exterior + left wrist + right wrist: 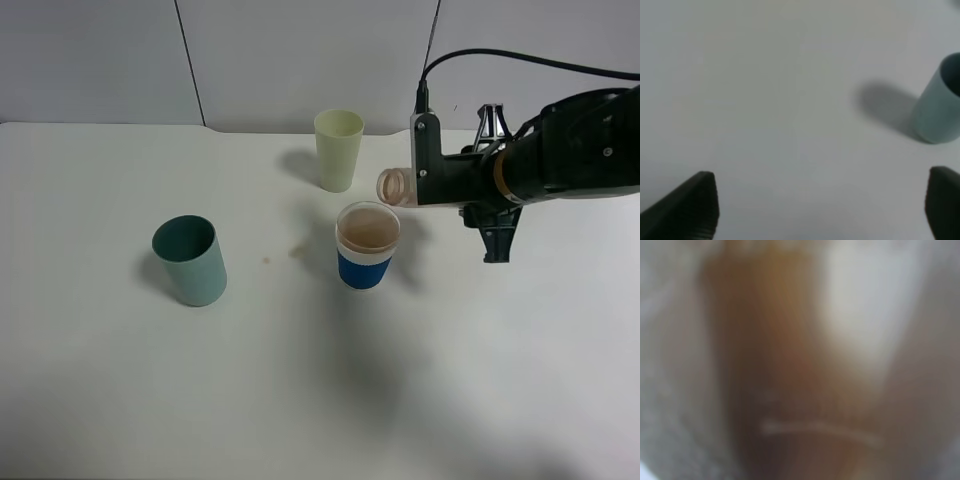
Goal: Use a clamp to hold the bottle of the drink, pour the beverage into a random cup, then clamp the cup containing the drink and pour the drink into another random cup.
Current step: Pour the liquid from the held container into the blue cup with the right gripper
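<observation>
So the right claw (428, 180) at the right of the high view is pinching the bottle (393, 187), tipped flat with its mouth just above the blue-banded cup (364, 268) mid-frame, brown drink (367, 232) inside. Meanwhile the left claw (822, 200) is spread open over the worktop (765, 100), and the teal cup (195, 275) stands at the left of the high view.

teal cup (189, 262), pale yellow-green cup (338, 150), blue-banded white cup (362, 268), brown beverage (367, 231)
</observation>
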Controlling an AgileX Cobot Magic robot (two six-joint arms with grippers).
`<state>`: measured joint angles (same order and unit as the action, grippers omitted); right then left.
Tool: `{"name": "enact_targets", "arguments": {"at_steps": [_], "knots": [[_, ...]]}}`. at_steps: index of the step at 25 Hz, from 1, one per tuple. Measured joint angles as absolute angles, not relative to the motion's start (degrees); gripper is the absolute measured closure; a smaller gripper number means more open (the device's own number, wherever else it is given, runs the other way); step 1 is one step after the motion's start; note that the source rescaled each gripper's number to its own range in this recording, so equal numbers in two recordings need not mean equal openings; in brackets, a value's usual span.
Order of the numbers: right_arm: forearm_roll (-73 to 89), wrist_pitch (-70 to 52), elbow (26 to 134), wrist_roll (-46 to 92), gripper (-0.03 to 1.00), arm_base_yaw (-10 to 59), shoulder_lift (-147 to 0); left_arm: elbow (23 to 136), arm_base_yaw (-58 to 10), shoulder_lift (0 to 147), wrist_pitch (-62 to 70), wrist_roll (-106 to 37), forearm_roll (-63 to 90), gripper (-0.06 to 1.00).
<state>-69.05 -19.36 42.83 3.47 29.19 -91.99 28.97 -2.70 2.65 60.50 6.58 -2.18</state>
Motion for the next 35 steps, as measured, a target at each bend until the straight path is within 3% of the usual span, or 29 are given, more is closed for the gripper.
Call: {"name": "enact_targets", "arguments": {"at_steps": [35], "knots": [[-76.6, -25.1, 46.2, 7.8, 0.95, 31.9, -92.0, 29.0, -2.7, 2.6, 60.5, 6.6, -2.2, 0.44]]}}
